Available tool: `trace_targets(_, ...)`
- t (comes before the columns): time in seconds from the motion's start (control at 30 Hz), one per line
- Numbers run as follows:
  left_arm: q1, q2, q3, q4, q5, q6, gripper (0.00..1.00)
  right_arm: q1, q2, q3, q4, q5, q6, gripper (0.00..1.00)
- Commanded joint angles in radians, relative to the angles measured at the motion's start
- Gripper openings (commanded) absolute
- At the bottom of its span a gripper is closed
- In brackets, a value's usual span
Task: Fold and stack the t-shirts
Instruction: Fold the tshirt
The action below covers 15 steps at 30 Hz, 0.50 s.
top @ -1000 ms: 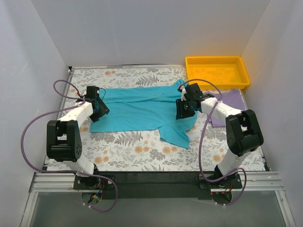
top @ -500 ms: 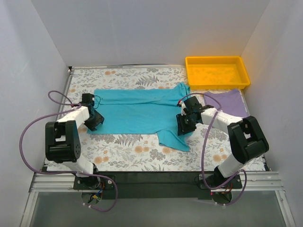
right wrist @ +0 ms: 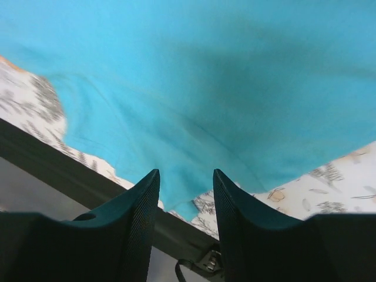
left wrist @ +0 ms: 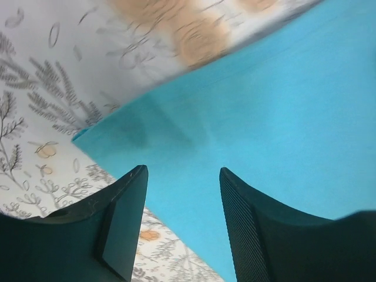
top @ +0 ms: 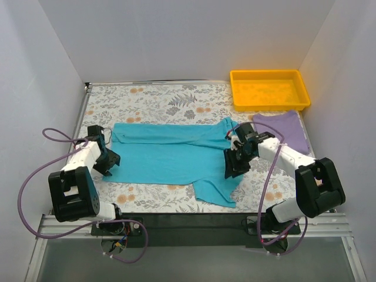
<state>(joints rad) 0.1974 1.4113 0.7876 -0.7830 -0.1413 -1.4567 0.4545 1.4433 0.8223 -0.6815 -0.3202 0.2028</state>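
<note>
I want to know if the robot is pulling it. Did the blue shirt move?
Yes. The teal t-shirt has slid toward the near edge of the table, away from the yellow tray.

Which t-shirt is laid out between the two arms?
The teal t-shirt, spread across the middle of the table; the lavender t-shirt lies off to the right, beside the yellow tray.

Overhead: bright, even, diffuse light, faint shadows. Left wrist: floral surface [left wrist: 176, 35] motion-blurred along top edge. Right wrist: soft focus, broad shadow on teal t-shirt [right wrist: 235, 88].
</note>
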Motion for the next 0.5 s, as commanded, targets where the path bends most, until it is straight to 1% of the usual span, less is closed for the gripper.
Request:
trace_targets(0.0, 0.005, -0.046, 0.146, -0.001, 0.006, 0.016, 0.50, -0.132, -0.012, 0.181, -0.004, -0.048, -0.028, 0.42)
trace_targets(0.07, 0.004, -0.034, 0.209, 0.027, 0.017, 0.035, 0.53, -0.187, 0.011, 0.256, 0.016, -0.057, -0.036, 0.42)
trace_targets(0.1, 0.004, -0.032, 0.223, 0.040, 0.028, 0.041, 0.53, -0.235, 0.037, 0.279, 0.029, -0.063, -0.034, 0.43)
trace_targets(0.27, 0.000, 0.009, 0.269, 0.151, 0.069, 0.093, 0.56, -0.330, 0.101, 0.347, 0.210, -0.085, 0.032, 0.43)
trace_targets(0.3, 0.000, 0.041, 0.274, 0.180, 0.077, 0.098, 0.56, -0.350, 0.124, 0.348, 0.282, -0.085, 0.068, 0.43)
trace_targets(0.37, -0.001, 0.072, 0.294, 0.227, 0.097, 0.099, 0.56, -0.358, 0.149, 0.342, 0.400, -0.080, 0.111, 0.43)
trace_targets(0.47, -0.003, 0.135, 0.337, 0.281, 0.121, 0.099, 0.56, -0.361, 0.227, 0.376, 0.474, -0.097, 0.132, 0.43)
